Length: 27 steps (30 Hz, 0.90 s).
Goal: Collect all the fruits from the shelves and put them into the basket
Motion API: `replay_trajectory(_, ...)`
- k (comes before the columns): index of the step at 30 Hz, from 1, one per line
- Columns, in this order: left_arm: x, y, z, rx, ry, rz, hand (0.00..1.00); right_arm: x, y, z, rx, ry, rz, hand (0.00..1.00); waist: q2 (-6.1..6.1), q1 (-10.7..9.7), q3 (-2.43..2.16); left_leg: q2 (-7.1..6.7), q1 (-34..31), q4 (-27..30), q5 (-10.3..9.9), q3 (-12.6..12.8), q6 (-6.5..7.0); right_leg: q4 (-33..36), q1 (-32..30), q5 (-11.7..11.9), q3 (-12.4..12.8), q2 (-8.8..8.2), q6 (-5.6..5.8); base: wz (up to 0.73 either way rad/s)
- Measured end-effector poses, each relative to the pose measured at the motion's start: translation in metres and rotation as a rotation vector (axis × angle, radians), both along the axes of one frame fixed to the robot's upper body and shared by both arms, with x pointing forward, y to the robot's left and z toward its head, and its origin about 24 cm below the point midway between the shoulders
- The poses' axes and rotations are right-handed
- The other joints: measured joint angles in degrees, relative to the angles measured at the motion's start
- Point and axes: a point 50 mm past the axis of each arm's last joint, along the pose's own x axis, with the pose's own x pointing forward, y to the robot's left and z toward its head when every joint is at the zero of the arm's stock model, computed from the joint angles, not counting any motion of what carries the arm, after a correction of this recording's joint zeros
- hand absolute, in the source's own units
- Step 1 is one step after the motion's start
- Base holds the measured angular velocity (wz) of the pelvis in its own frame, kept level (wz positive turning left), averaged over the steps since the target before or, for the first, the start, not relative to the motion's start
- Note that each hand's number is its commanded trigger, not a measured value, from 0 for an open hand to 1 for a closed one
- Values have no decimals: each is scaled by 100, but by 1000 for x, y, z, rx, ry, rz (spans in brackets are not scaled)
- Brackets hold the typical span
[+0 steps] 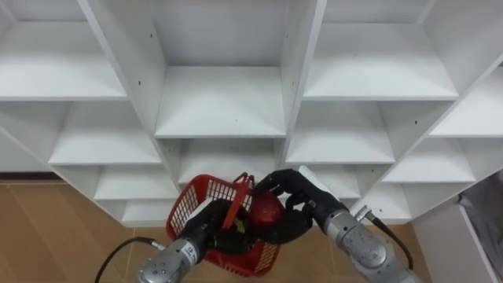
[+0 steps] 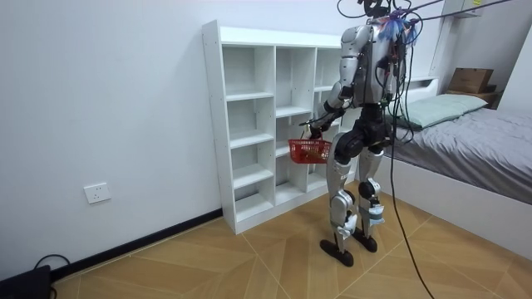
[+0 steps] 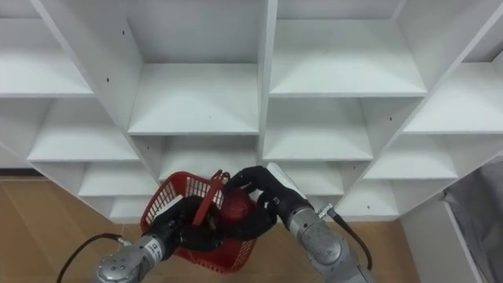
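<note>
I stand facing the white closet (image 1: 220,102). My left hand (image 1: 206,233) is curled round the handle of a red mesh basket (image 1: 191,204) and holds it low in front of the shelves. My right hand (image 1: 297,189) comes in from the lower right, its fingers wrapped round a red apple (image 1: 266,211) right above the basket's open top. In the right eye view the apple (image 3: 236,211) sits between the right hand (image 3: 261,182) and the basket (image 3: 163,203). In the room view the basket (image 2: 309,150) hangs at about hip height next to the closet (image 2: 249,124).
The closet's compartments rise as white boards ahead and above. Wooden floor (image 1: 55,236) lies below. A bed (image 2: 474,158) stands close behind me on the room view's right, with a cardboard box (image 2: 470,80) beyond it.
</note>
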Motion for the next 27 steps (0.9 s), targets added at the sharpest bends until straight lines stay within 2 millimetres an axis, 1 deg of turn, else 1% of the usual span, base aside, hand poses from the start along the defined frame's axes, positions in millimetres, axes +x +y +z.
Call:
replay_trajectory(12,11,1,15,-19,-76,8,100,-2,-2,-3,-35,9,18,0,-2,-4,-2,1,1,2,0,5,0,-6,-7,0,-3,0,-1,0)
replay_trajectory(15,15,-5,22,-41,-109,-2,100,-1,0,-2,-26,10,29,0,-1,0,-4,2,24,1,0,7,0,-5,-2,1,-3,0,-1,0)
replay_trajectory(19,15,-9,22,-54,-110,-8,100,-2,7,-2,-4,17,42,0,1,-1,-7,5,46,-5,0,15,0,-5,16,2,-4,1,-3,0)
replay_trajectory(27,14,-9,22,-58,-104,-19,100,-2,6,-2,-1,19,41,0,0,22,-11,6,42,-4,0,14,0,6,27,3,4,3,-4,0)
